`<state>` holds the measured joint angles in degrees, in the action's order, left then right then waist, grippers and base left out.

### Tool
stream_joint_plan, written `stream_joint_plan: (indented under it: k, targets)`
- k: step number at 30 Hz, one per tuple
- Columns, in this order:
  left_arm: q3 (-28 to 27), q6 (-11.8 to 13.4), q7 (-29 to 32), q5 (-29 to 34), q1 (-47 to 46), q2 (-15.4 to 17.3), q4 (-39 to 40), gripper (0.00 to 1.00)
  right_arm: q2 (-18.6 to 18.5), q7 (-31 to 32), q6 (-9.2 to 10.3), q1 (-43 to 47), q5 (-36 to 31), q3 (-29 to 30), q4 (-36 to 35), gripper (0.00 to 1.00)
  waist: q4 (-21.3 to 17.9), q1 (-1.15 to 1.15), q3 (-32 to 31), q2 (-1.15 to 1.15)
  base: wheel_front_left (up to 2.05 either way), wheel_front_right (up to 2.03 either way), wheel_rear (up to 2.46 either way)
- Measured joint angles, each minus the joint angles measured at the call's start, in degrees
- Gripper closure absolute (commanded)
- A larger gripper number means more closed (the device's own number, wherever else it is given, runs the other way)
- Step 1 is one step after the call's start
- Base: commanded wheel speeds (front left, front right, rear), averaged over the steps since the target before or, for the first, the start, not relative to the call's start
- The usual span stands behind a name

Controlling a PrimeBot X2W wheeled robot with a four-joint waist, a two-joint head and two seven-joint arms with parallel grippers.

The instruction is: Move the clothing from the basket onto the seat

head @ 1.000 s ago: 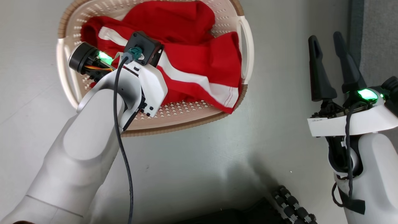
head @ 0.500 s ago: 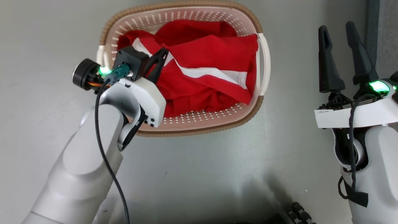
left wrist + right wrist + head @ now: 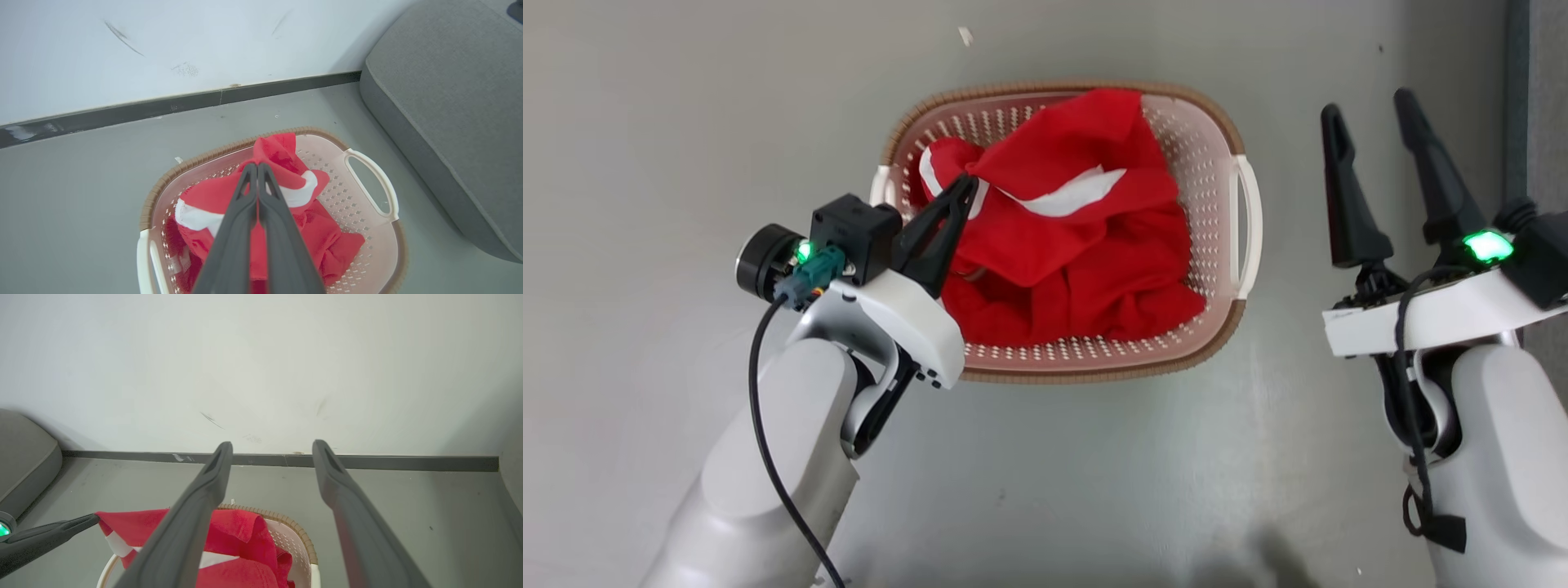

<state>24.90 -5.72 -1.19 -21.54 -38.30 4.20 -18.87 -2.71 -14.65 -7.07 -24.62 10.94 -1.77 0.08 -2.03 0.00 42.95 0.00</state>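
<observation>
Red cloth is in your grip: your left gripper (image 3: 257, 166) is closed tight on a fold of the red garment (image 3: 1062, 245). Your right gripper (image 3: 1367, 104) is wide open and holds nothing, off to the side of the laundry basket (image 3: 1094, 369). Leave it out of the way.

It looks like most of the cloth lies in the basket, so lift straight up and go slow. That way the rest can slide out and not catch on the brown rim or drag the basket along. Lift high before you swing. Then carry it over to the grey seat (image 3: 449, 102), which is near the basket, past its white handle.

The garment is soft and floppy. It is bright red with white stripes, bunched in a heap that fills most of the basket.
</observation>
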Motion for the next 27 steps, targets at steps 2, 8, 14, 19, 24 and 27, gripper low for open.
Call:
stream_joint_plan:
  k: [2,8,14,19,24,27]
  targets:
    - [0.0,-0.05,-0.96,-0.23,0.83,-0.07,0.65,1.0,0.0,0.0,0.0,0.62,-0.43,-0.43,0.49,0.0,0.57,0.0,-1.33,0.0,0.0,0.0,0.0]
    - [0.01,-0.07,-2.7,-1.2,3.09,-0.21,2.44,1.0,-0.08,0.0,0.0,2.62,-1.7,-0.98,1.46,0.0,2.08,0.0,-5.5,0.0,0.0,0.0,0.0]
    - [0.21,-0.55,-3.78,-1.66,5.06,-0.24,4.65,1.0,-0.19,0.0,0.0,4.37,-3.9,-2.72,2.21,0.0,3.38,0.0,-9.86,0.0,0.0,0.0,0.0]
    - [0.19,-0.56,-4.01,-2.11,6.14,-0.24,6.61,1.0,-0.85,0.0,0.0,6.05,-3.99,-4.46,2.79,0.0,4.32,0.0,-13.54,0.0,0.0,0.0,0.0]
    - [-0.14,-0.55,-4.0,-3.5,7.05,-0.2,8.43,1.0,-1.6,0.0,0.0,8.27,-4.53,-5.81,3.38,0.0,5.13,0.0,-17.19,0.0,0.0,0.0,0.0]
    - [-0.31,-0.55,-3.86,-3.64,7.37,-0.07,9.34,1.0,-2.18,0.0,0.0,9.72,-4.57,-7.03,3.85,0.0,5.56,0.0,-19.34,0.0,0.0,0.0,0.0]
